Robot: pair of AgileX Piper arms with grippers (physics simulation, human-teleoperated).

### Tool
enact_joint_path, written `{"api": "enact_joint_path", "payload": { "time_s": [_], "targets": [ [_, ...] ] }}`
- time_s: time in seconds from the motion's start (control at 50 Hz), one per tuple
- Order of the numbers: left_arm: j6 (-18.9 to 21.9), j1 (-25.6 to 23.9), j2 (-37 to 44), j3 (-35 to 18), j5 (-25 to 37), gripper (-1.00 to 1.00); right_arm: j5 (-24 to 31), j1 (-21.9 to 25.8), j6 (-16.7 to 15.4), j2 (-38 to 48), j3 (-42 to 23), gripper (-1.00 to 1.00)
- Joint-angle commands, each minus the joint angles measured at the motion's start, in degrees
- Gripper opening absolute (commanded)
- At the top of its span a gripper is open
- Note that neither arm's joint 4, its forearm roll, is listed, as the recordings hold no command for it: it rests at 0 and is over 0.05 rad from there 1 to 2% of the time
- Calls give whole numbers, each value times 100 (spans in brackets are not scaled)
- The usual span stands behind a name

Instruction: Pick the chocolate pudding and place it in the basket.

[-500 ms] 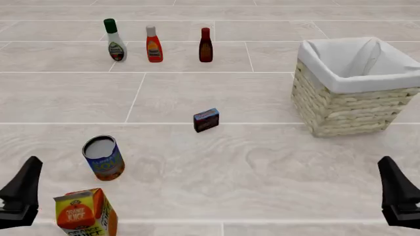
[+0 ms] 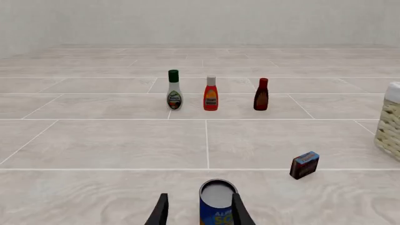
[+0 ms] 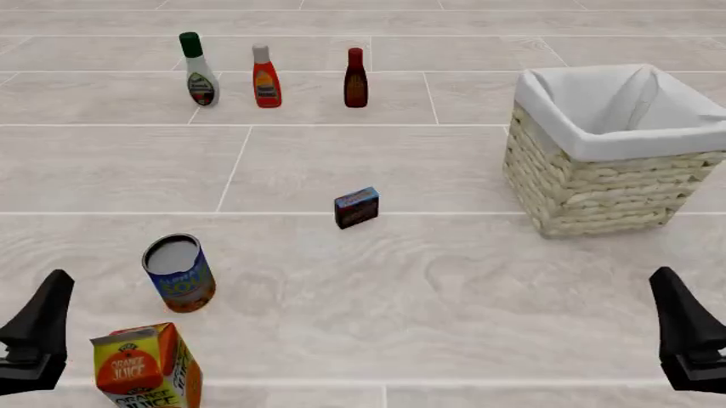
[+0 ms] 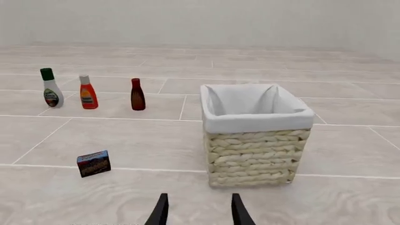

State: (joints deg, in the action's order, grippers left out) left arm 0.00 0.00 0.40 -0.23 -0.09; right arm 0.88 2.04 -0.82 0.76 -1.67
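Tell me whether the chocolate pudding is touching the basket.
Apart. In the front view, bare table lies between the chocolate pudding and the basket; the right wrist view shows the same gap.

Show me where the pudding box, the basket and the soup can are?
chocolate pudding point(image 3: 356, 208), front view, on its labelled front face.
basket point(image 3: 590, 191), front view, on its woven wicker wall.
soup can point(image 3: 182, 280), front view, on its blue-and-orange side.

A: How is the light?
B: Bright, even and diffuse, with no glare; the basket point(image 3: 613, 166) and soup can point(image 3: 179, 274) cast only faint, soft shadows on the pale floor point(image 3: 454, 289).
A: Any blur?
B: None. All three views render sharp, without edge distortion.
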Motion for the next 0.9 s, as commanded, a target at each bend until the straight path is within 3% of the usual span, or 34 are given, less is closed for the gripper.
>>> {"api": "enact_joint_path", "payload": {
  "time_s": [0.02,0.26,0.6,0.74,0.9],
  "targets": [
    [0,0,2,-1,-1,100,-67,208,-144,251,-123,100],
    [0,0,2,-1,-1,100,-318,379,-316,751,-297,100],
    [0,0,2,-1,-1,100,-747,540,-293,1612,-593,100],
    [0,0,2,-1,-1,100,-1037,845,-521,1936,-765,100],
    [0,0,2,-1,-1,100,-1439,1106,-516,2477,-889,100]
  ]
}}
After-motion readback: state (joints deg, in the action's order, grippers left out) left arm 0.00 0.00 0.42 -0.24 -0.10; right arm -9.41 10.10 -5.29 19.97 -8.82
